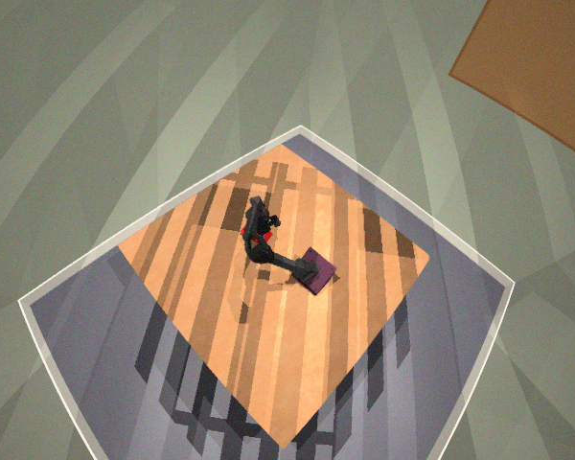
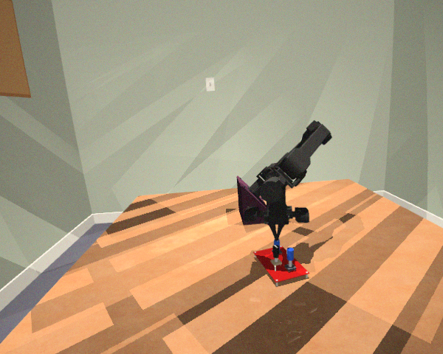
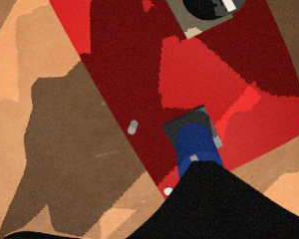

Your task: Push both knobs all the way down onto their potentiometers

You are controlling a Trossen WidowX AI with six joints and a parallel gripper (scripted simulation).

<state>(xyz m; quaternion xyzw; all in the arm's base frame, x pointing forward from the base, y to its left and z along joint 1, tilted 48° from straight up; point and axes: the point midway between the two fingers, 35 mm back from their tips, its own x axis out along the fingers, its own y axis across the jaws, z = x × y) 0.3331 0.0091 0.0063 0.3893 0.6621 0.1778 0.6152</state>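
The red board stands on short legs. My gripper is shut, with nothing seen between its fingers. Its tips are at the top of the rear blue knob, touching or just above it. That knob is over a dark potentiometer; its shaft is hidden. A front blue knob stands upright with grey shaft showing above its dark potentiometer. A black knob with a white mark is over a beige potentiometer, some shaft showing.
The arm reaches over the board from its purple base plate. The board lies on the wooden table. The black knob and front blue knob stand close together. Striped shadows cross the table.
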